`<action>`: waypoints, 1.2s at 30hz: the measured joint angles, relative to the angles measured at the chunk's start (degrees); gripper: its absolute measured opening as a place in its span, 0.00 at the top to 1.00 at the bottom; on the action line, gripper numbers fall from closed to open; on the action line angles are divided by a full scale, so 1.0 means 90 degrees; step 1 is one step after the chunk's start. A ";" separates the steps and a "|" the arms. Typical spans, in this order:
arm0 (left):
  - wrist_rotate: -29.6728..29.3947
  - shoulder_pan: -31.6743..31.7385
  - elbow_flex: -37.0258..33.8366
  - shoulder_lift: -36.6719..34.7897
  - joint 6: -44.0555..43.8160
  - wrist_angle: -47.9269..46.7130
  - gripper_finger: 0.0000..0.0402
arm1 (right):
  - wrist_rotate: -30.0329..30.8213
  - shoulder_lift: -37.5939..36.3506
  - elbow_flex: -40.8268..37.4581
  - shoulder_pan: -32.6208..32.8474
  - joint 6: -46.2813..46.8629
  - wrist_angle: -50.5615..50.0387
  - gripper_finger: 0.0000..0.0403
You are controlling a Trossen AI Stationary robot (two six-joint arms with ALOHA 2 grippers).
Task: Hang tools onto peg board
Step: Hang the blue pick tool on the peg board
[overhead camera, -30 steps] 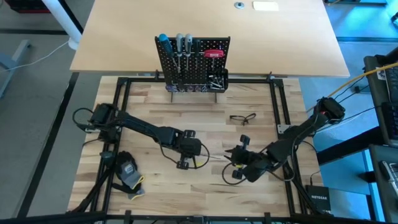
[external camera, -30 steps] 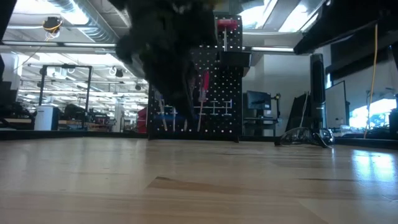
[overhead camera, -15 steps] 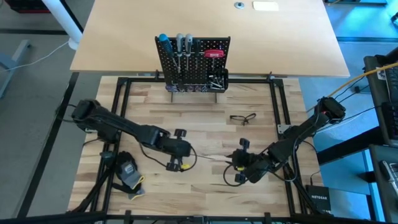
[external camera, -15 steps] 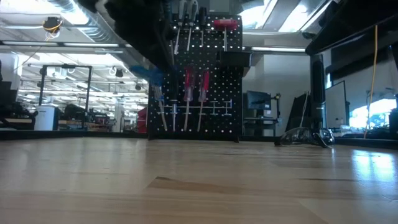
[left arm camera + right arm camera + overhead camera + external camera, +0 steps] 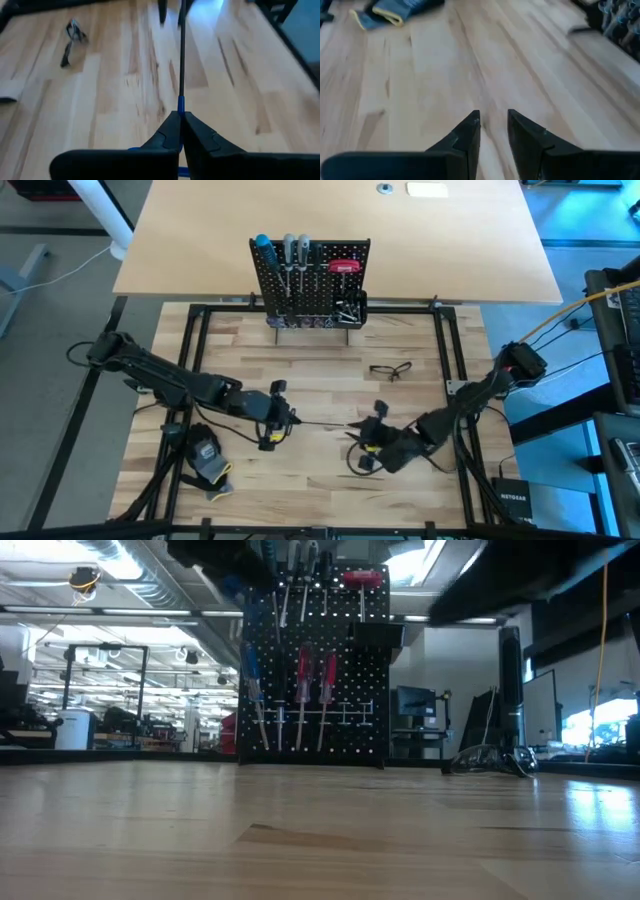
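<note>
A slim screwdriver with a blue handle and a long dark shaft [image 5: 181, 60] is pinched between the closed fingers of the left gripper [image 5: 277, 417], well above the near middle of the pale butcher-block wooden table [image 5: 320, 370]; its shaft [image 5: 325, 423] runs level across the boards toward the right gripper [image 5: 366, 438], whose fingers [image 5: 470, 131] stand a narrow gap apart with nothing between them. The small upright black perforated metal peg board [image 5: 310, 278] stands at the table's far edge, well apart from both grippers, already carrying a blue-handled driver, grey-handled ones, a red-handled tool and silver bits in its small black bin [image 5: 349, 309]; the low view shows red and blue handles hanging on its face [image 5: 314, 680]. A pair of clear safety glasses [image 5: 390, 369] lies between the board and the right gripper, and a black-and-yellow glove [image 5: 206, 457] rests near the table's left front corner; neither lies on the line from tool to board. Compared with a second ago, the left arm has drawn back toward the left and straightened out, and the right gripper has slid leftward nearer the shaft's tip.
</note>
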 joint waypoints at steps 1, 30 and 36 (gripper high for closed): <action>0.0000 0.0000 -0.0067 -0.0050 0.0012 0.0176 1.00 | 0.0009 0.0090 0.0000 -0.0081 -0.0319 0.0329 0.75; 0.0919 0.0037 -0.0392 -0.0255 0.0338 0.2403 1.00 | -0.2953 0.0375 0.0000 -0.1439 -0.4458 0.5302 0.53; 0.0916 0.0051 -0.0392 -0.0253 0.0338 0.2435 1.00 | -0.3002 0.0377 0.0000 -0.1439 -0.4623 0.5443 0.70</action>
